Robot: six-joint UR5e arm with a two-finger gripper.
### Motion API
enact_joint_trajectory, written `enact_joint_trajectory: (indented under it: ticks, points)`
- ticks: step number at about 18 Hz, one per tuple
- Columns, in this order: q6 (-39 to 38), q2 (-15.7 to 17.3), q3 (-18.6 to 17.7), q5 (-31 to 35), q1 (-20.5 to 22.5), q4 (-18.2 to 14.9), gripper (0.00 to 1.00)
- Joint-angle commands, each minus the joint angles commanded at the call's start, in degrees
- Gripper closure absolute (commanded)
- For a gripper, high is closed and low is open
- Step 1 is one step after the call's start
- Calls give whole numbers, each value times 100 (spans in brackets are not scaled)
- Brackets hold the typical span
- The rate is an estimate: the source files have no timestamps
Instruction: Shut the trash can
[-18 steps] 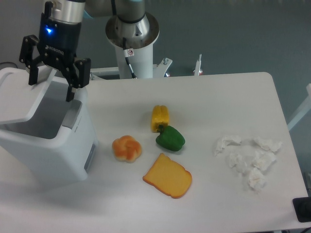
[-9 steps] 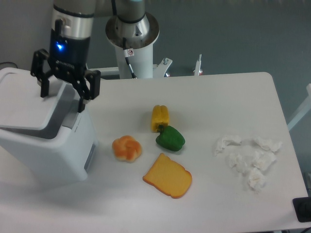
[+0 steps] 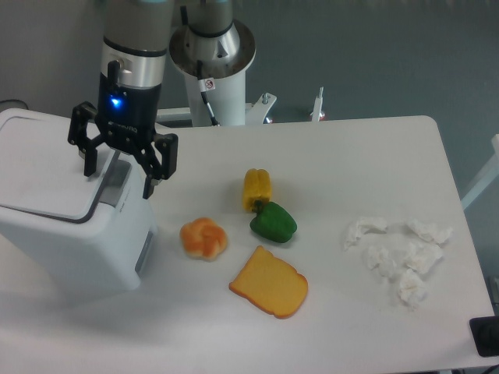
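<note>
camera view: one trash can (image 3: 70,226) at the table's left, lid now nearly flat where it gaped a second ago. gripper (image 3: 121,166) spread open over its right edge, moved right. two peppers (image 3: 273,222), one bun (image 3: 203,238), one bread slice (image 3: 270,283).

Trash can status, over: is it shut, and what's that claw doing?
Gripper open, fingers empty, over the end opposite the hinge. Trash can lid nearly down. Nothing in the way.
</note>
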Motion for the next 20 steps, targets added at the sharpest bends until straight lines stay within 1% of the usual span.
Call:
enact_joint_trajectory:
  ticks: [5,20]
  points:
    - [-9,-70,18,9,0,18,0]
    - [-9,-53,-18,9,0,36,0]
